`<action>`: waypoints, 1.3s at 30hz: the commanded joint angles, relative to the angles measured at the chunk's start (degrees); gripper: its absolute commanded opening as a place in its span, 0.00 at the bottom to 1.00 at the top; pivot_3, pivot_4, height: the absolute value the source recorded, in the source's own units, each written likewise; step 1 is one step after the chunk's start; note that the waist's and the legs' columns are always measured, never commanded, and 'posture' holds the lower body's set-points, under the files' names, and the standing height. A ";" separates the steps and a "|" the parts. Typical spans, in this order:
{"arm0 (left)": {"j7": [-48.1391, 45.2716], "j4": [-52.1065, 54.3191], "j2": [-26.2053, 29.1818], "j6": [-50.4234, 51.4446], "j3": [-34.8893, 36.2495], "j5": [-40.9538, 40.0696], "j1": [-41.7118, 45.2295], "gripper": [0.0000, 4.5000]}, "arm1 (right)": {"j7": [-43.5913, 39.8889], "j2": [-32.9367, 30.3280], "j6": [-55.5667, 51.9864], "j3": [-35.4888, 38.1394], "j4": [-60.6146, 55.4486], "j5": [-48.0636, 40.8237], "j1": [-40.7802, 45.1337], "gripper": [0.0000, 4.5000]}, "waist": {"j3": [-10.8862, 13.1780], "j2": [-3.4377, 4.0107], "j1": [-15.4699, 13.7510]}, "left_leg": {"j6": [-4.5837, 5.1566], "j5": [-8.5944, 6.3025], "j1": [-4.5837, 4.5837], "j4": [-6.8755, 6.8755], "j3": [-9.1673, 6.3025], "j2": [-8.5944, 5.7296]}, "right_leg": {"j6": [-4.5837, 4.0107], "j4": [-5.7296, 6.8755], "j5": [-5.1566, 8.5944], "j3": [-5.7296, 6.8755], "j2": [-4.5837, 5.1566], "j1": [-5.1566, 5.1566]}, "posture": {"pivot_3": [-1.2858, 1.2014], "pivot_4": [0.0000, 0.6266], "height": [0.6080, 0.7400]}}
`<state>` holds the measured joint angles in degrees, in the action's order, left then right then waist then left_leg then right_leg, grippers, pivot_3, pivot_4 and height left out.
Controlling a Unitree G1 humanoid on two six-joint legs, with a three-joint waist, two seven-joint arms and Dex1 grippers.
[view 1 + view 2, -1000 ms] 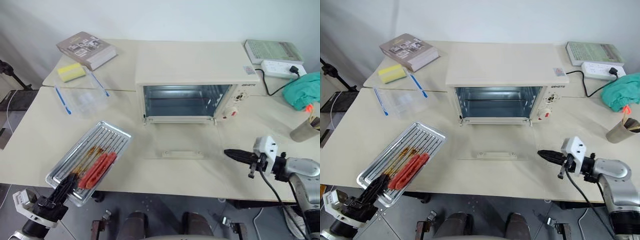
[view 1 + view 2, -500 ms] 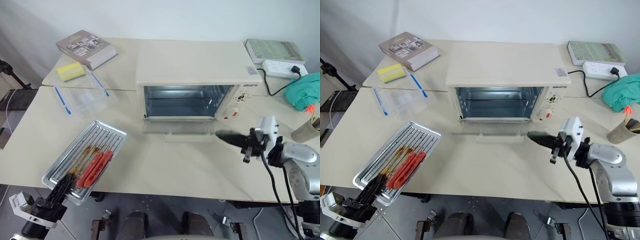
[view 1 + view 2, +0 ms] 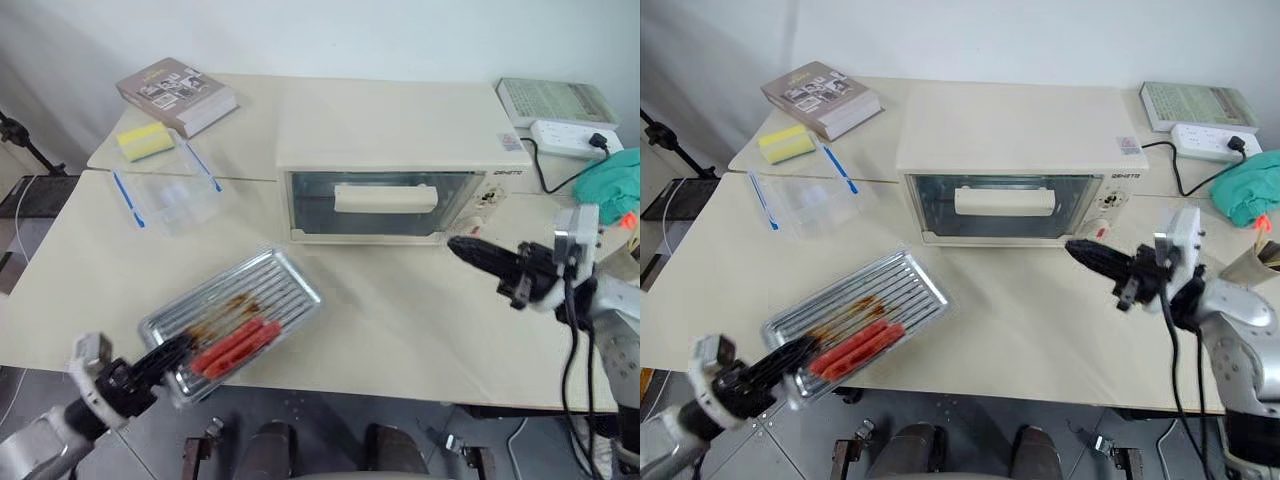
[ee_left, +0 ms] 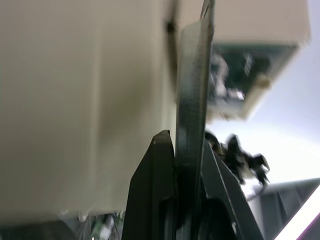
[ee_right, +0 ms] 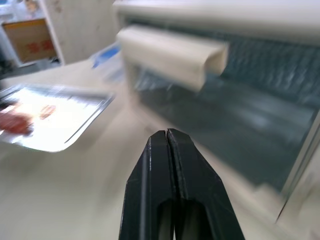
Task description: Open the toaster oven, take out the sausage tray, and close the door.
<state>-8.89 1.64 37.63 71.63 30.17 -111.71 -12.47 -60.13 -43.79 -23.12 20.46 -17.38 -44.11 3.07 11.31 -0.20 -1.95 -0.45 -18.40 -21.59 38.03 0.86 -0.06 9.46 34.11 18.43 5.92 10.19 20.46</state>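
Swinging up from flat on the table, the door [image 3: 380,205] now stands shut against the toaster oven [image 3: 395,150], handle facing out. The sausage tray [image 3: 235,322] has turned and slid right along the near edge. The cream table [image 3: 400,330] meets a white wall; books, a sponge, a clear container and a power strip lie along its far side. The left gripper [image 3: 160,357] is clamped on the tray's near-left rim, well left of the oven. The right gripper [image 3: 470,250], fingers pressed together and empty, hovers just before the oven's lower right corner.
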 commanded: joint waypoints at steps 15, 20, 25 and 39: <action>2.47 -13.13 0.41 6.84 -29.15 11.43 35.77 0.00 | -4.77 3.06 5.66 19.87 -19.68 -4.30 -34.23 1.00 | -0.02 -0.04 -0.83 | 0.00 0.03 0.21 0.00 0.27 -0.04 | 0.12 0.21 -0.05 -0.14 0.02 0.00 | 0.52 0.24 1.00; -1.47 -17.90 -2.79 9.65 -30.89 19.64 42.00 0.00 | -4.41 9.32 12.71 17.71 -26.15 -1.29 -37.42 1.00 | -0.03 -0.02 -1.10 | -0.03 0.05 0.28 -0.03 0.29 -0.04 | 0.12 0.23 -0.05 -0.16 0.01 -0.01 | 0.52 0.24 1.00; -6.40 -21.38 -6.83 9.80 -32.15 29.91 46.06 0.00 | -5.05 12.05 16.00 17.56 -25.49 1.77 -41.66 1.00 | -0.05 0.01 -1.64 | -0.01 0.08 0.29 0.00 0.27 -0.10 | 0.15 0.20 -0.06 -0.17 0.03 -0.10 | 0.52 0.24 1.00; -9.96 -21.90 -13.76 13.94 -26.38 44.98 48.55 0.20 | -1.08 11.15 16.23 16.39 -25.66 1.92 -42.23 1.00 | -0.20 0.25 -2.55 | 0.05 0.15 0.39 0.02 0.27 -0.16 | 0.21 0.00 -0.10 -0.19 0.12 -0.20 | 0.52 0.24 1.00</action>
<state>-19.86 -20.26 25.19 83.86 3.60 -68.23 37.19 -61.66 -32.18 -7.53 36.51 -42.08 -41.91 -39.20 11.11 0.05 -4.50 -0.40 -18.25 -21.20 38.04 1.12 -0.22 9.67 34.11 18.33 5.73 10.31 20.26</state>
